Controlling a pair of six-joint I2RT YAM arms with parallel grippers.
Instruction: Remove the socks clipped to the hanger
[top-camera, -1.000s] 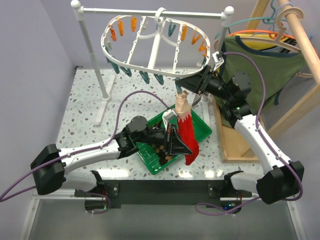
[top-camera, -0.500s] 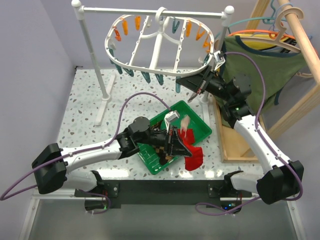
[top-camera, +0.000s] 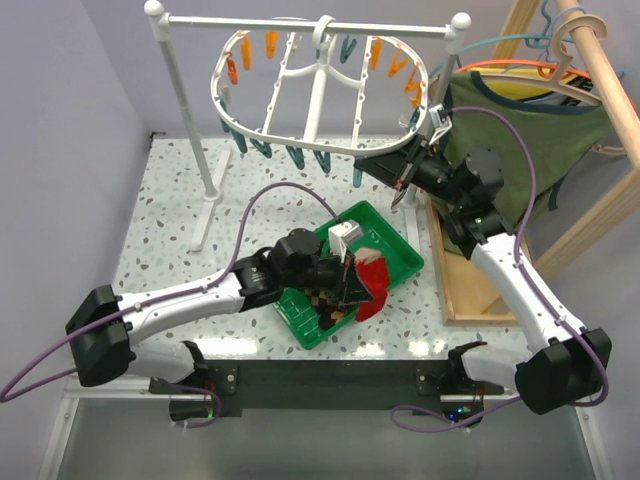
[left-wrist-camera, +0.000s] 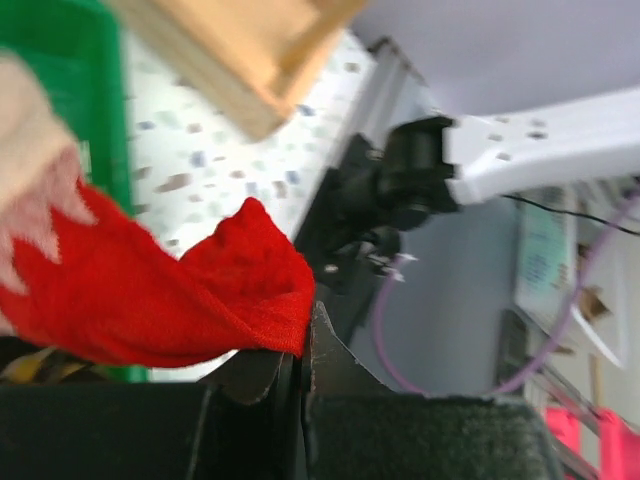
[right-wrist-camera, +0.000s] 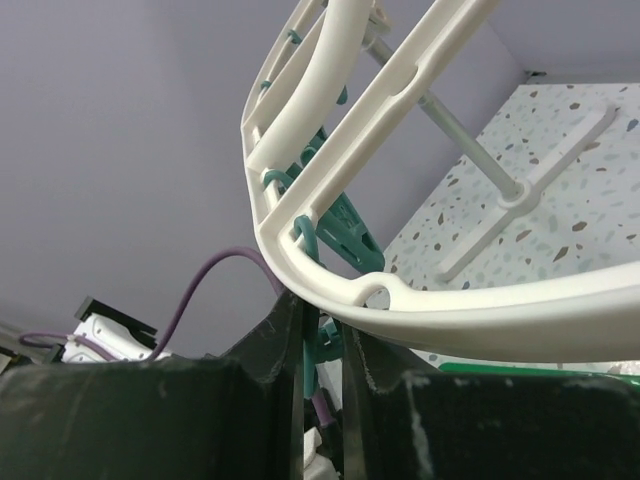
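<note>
Sock freed: the red fabric sock (top-camera: 376, 287) has dropped from the white plastic oval hanger (top-camera: 217, 96) onto the green plastic tray (top-camera: 404, 249), at its near-right edge, pinched in the left gripper (top-camera: 350, 284). The right gripper (top-camera: 366, 168) has narrowed onto a teal clothespin (right-wrist-camera: 311, 360). No sock hangs there; the task looks nearly finished.

one green tray (top-camera: 395, 236). one red sock (top-camera: 375, 290) lies over the tray's right rim. checkered socks (top-camera: 322, 302) sit inside the tray, number unclear. one white oval hanger (top-camera: 318, 105) hangs beyond the tray, carrying several orange clothespins (top-camera: 232, 70) and several teal clothespins (top-camera: 357, 177), too crowded to count.
</note>
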